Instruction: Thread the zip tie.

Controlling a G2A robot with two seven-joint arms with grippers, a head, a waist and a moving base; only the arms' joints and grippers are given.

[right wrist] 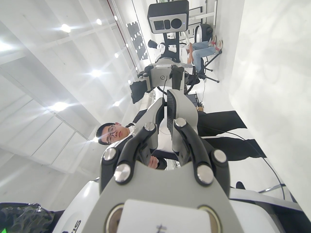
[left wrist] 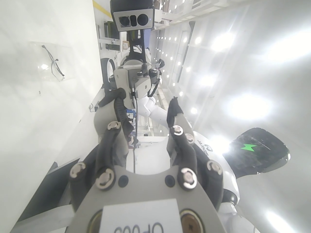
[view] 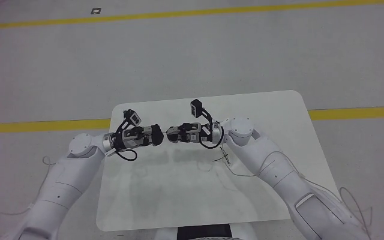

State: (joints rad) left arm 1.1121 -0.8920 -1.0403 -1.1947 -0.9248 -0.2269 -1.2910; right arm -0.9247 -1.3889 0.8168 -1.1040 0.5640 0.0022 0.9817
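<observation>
A thin black zip tie (left wrist: 135, 122) runs between my two grippers, which face each other tip to tip above the middle of the white table (view: 270, 120). My right gripper (right wrist: 166, 96) is shut on the zip tie (right wrist: 166, 88), with the strap pinched between its ribbed pads. My left gripper (left wrist: 145, 100) is open, its black-wrapped fingers spread wide to either side of the strap, which passes closer to one finger without being clamped. In the top view the left gripper (view: 157, 136) and the right gripper (view: 170, 133) almost touch.
Several spare zip ties (view: 225, 157) lie loose on the table under the right arm, seen in the left wrist view on a clear sheet (left wrist: 54, 64). A small dark bit (view: 209, 170) lies nearby. A yellow floor line (view: 54, 125) passes behind the table.
</observation>
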